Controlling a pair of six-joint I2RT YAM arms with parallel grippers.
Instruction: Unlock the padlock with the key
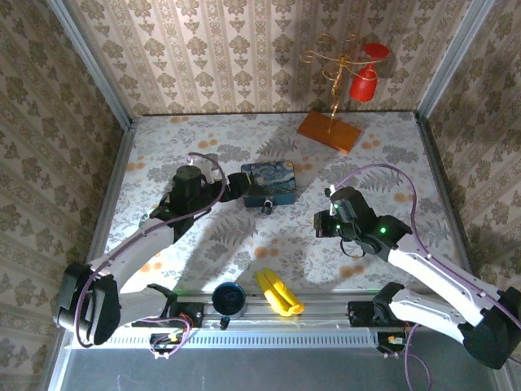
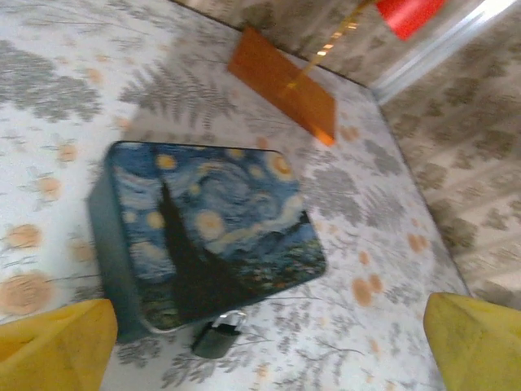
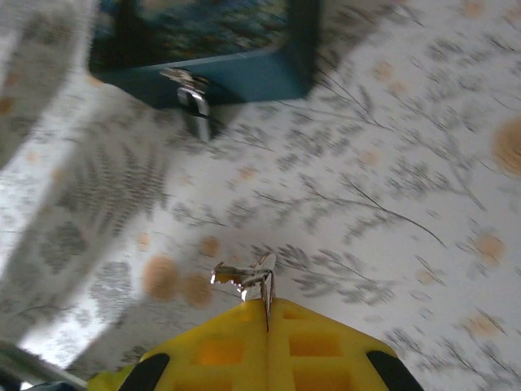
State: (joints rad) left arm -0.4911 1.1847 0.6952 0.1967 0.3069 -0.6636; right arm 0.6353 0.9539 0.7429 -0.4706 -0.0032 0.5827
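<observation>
The tiny silver-and-dark padlock (image 2: 218,336) hangs from the front of a blue painting-printed box (image 2: 207,228) and rests on the table. From above, the padlock (image 1: 267,208) sits at the box's (image 1: 270,182) near edge. My left gripper (image 2: 260,362) is open, its yellow fingers (image 2: 49,346) spread wide just short of the box, at its left side (image 1: 236,187). My right gripper (image 3: 267,308) is shut on a small silver key (image 3: 242,277) that sticks out to the left of the fingertips. It hovers over the table right of the box (image 1: 324,225), with the padlock (image 3: 194,102) well ahead of it.
An orange base (image 1: 329,130) with a gold wire stand and a red cup stands at the back right. Yellow bananas (image 1: 279,293) and a dark blue cup (image 1: 229,297) lie by the near rail. Patterned walls close in the table on three sides.
</observation>
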